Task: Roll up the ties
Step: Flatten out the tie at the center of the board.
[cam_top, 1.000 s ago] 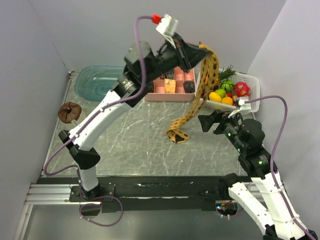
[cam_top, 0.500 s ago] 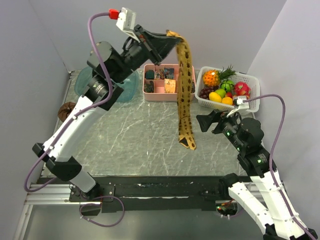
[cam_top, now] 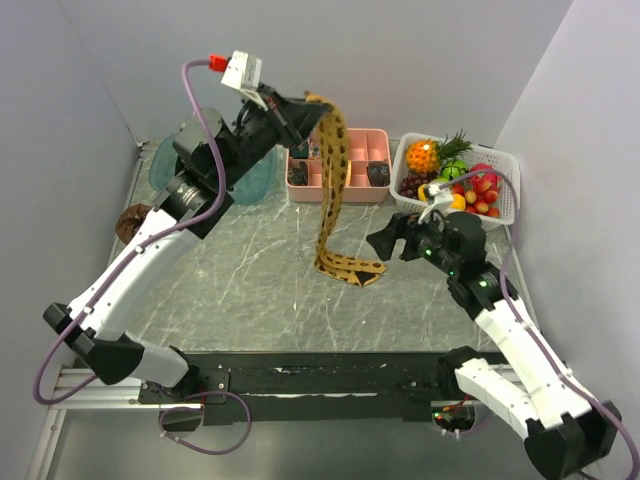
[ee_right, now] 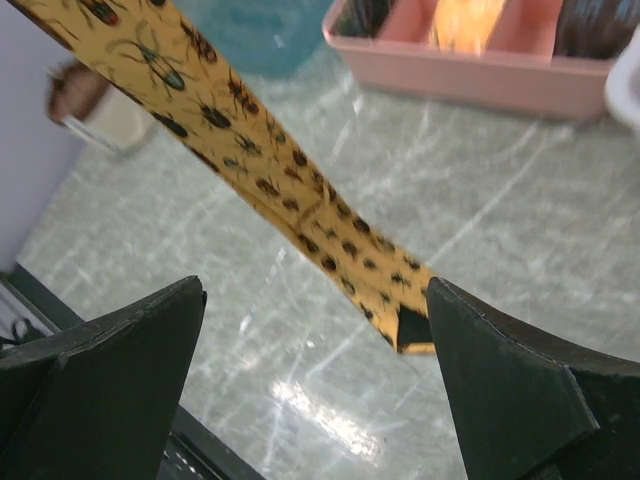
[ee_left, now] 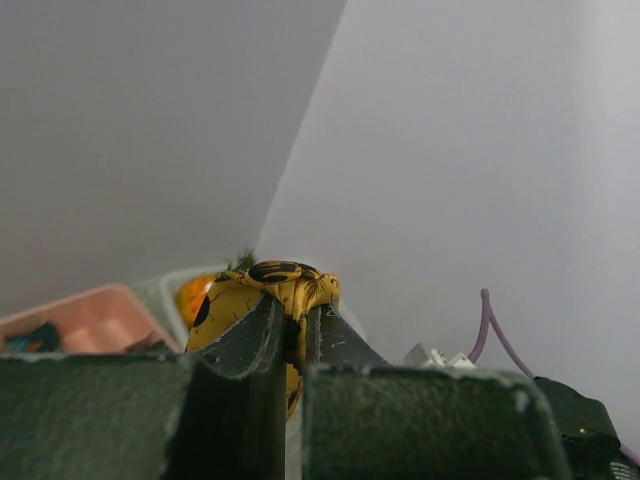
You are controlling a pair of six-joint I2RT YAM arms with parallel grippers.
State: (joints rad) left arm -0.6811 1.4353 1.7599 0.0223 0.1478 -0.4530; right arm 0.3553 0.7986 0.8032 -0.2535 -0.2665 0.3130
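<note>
While the left gripper [cam_top: 312, 106], top-centre of the overhead view, is clamped tight on one end of the yellow tie [cam_top: 332, 170], the rest hangs down in front of the pink tray [cam_top: 340, 197] & its lower end lies folded on the marble table [cam_top: 250, 270] approx mid-frame. Left wrist cam: fingers pinched together w/ a bunched bit of tie poking above the tips. Right gripper [cam_top: 385, 236], centre-right in the overhead view, has jaws spread wide w/ nothing held, just right of the folded end; its wrist cam shows the tie running diagonally from upper left to lower centre-right, tip near the right-hand finger.
</note>
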